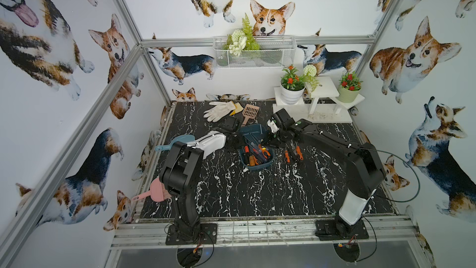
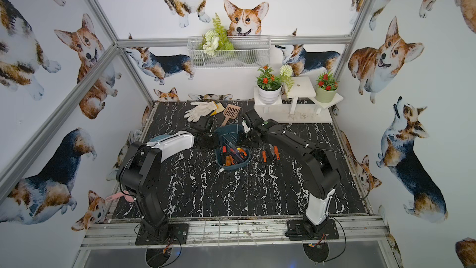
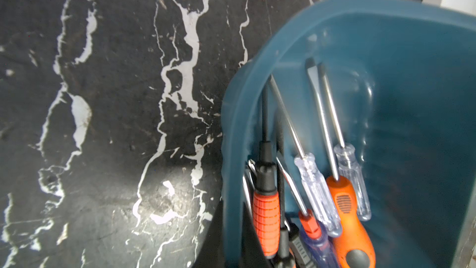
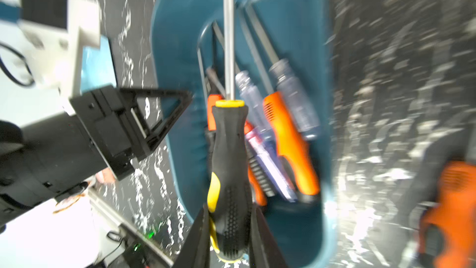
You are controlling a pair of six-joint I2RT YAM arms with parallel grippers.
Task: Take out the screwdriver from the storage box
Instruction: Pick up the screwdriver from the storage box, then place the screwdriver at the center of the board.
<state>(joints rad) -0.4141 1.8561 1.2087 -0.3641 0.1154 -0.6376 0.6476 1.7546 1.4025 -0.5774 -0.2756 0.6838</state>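
The right hand (image 4: 229, 217) pinches the black-and-yellow screwdriver (image 4: 228, 150) by its handle end, just above the storage box (image 4: 177, 47). Raise it level until the shaft clears the box's rim, then carry sideways. The left hand (image 4: 186, 95), closed, sits at that rim.

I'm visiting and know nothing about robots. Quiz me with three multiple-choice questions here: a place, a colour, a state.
1. Where is the dark teal plastic storage box? A on the black marbled table; B on a wooden shelf; C on a red chair.
2. Which handle colour has the steel-shafted screwdriver in the right gripper? A orange; B black and yellow; C clear.
3. The right gripper is: A open, empty; B out of sight; C shut on the screwdriver.
Answers: A, it sits on that table in both top views; B, seen in the right wrist view; C, both fingers press the handle.
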